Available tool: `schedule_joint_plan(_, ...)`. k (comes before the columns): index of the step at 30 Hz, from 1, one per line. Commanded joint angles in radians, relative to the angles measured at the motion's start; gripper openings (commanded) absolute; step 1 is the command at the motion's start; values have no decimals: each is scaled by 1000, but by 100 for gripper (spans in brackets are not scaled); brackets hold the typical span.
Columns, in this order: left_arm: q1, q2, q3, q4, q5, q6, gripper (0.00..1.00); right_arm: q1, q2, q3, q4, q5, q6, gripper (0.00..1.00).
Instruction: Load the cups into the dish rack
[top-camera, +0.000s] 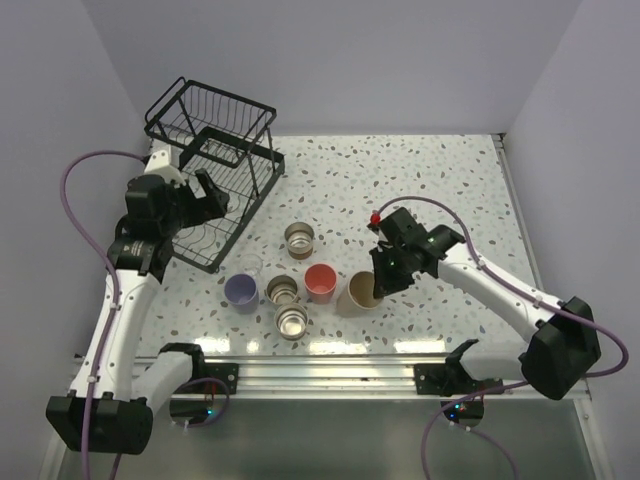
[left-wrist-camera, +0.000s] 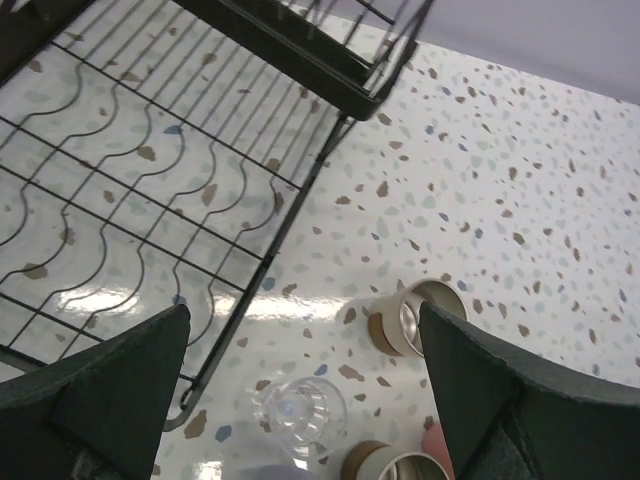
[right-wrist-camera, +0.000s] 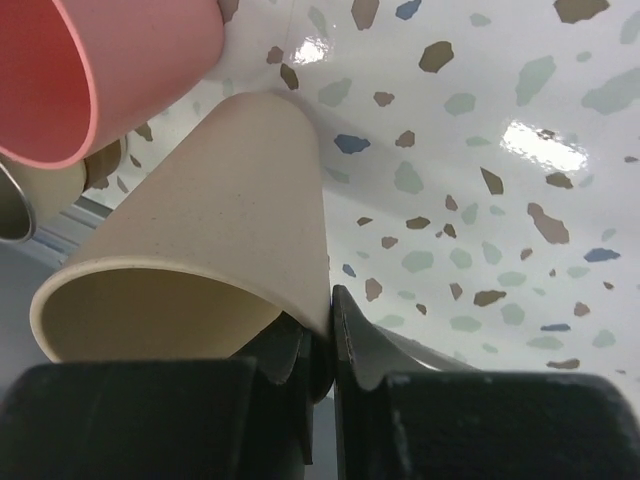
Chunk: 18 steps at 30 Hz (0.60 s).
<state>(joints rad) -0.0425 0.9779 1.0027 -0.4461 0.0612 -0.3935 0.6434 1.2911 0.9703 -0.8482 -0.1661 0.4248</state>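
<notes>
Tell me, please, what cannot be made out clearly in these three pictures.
- Top view: the fingertips of the right gripper, hidden under its own wrist above the tan cup.
- Top view: part of the lower tray of the rack, covered by the left arm.
- Right wrist view: most of the red cup, cut off by the top and left edges.
- Left wrist view: most of a steel cup, cut off by the bottom edge.

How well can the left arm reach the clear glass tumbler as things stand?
Probably yes: the clear glass tumbler stands unblocked on the speckled table, ahead of the open left fingers, beside the black wire dish rack.
</notes>
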Motion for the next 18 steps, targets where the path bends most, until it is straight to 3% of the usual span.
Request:
schedule_joint_plan(1,-3,-15,74,-48,214,-36,100,2,-55,114,-81,54,-27,0)
schedule_joint_plan(4,-3,13,164,-113,328,-21,100,2,-91,215,-169,124,-41,0)
schedule_joint_plan(10,-3,7,384,-224,287,-5,100,1,-168,398,-310,117,-3,0)
schedule_joint_plan(12,-3,1,381,-201,301,-83,100,1,-199,404,-318,51,32,0)
schedule_joint_plan(16,-3,8,256,-48,553,-209,100,1,-291,389,-336,-42,94,0)
schedule_joint_plan(18,-3,-14,212,42,595,-278,100,2,-354,398,-335,-100,115,0)
